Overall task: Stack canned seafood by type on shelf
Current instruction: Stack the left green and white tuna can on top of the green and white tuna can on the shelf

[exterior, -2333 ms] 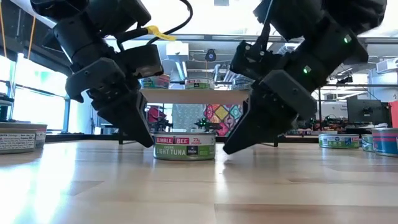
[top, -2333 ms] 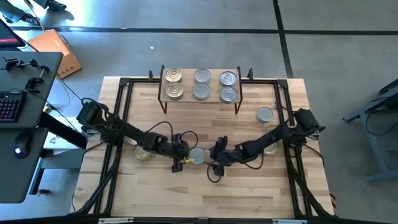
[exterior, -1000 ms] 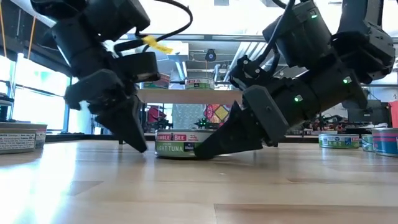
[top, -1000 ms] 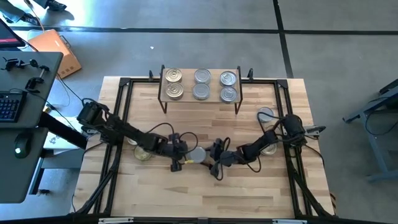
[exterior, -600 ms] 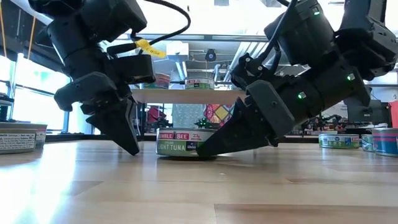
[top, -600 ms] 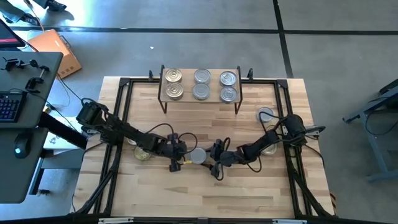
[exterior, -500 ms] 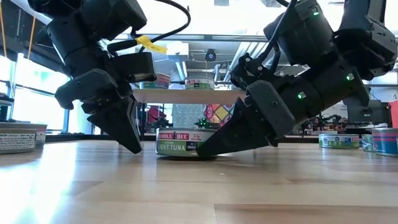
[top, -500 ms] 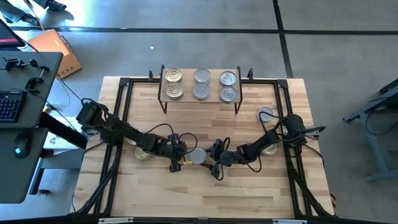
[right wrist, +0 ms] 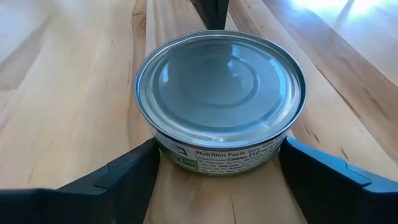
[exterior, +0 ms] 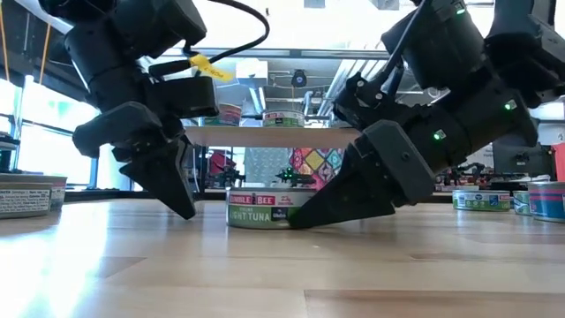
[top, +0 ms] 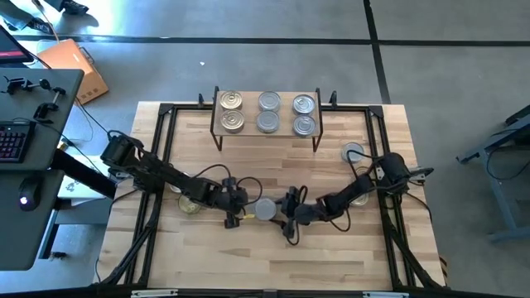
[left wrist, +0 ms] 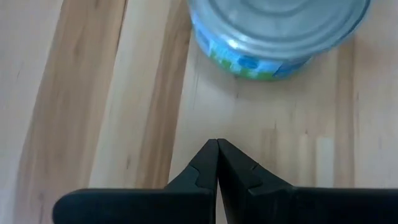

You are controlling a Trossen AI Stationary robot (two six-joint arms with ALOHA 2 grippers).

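Tin (right wrist: 221,102) flanked by spread right claw (right wrist: 217,171) fingers; left claw (left wrist: 217,163) closed just beside.

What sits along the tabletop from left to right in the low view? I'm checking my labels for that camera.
Tin at the left edge → left gripper, shut → Bumble Bee tuna tin → right gripper, open around that tin → tins at the right edge.
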